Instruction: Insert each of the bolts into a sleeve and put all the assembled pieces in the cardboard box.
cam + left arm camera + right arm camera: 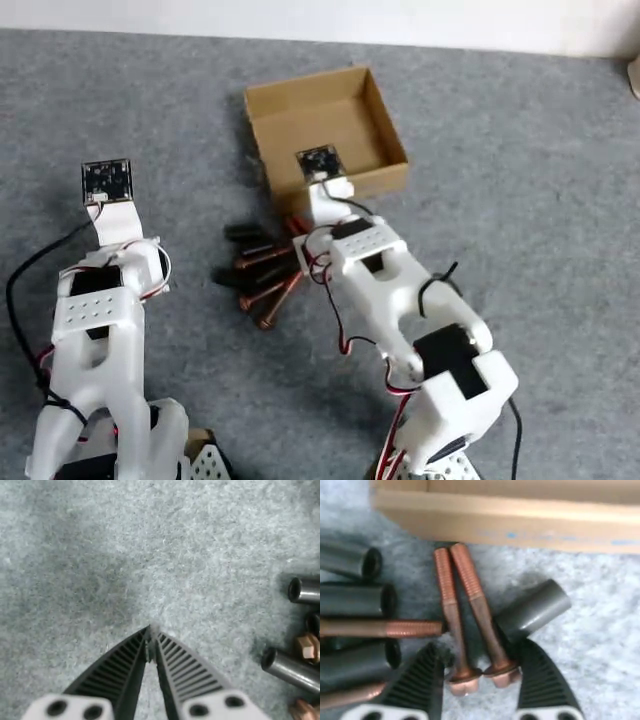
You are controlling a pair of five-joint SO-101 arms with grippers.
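Note:
Several copper bolts [268, 283] and dark sleeves [240, 234] lie in a pile on the grey carpet, just in front of the cardboard box [372, 112]. My right gripper [480, 666] is open and low over the pile. Two bolts [451, 605] [479, 610] lie side by side between its fingers [422, 680], heads toward the wrist. One sleeve [532, 610] rests against the other finger. More sleeves [355, 600] and a third bolt [380, 628] lie beside them. My left gripper [151, 631] is shut with nothing in it, over bare carpet, a little way from two sleeves [292, 667] [305, 590].
The box wall [510, 522] stands right behind the bolt tips. The box interior [320, 120] holds nothing. The left arm [100, 300] stands to the left of the pile. A bolt head [307, 647] lies between the two sleeves in the left wrist view.

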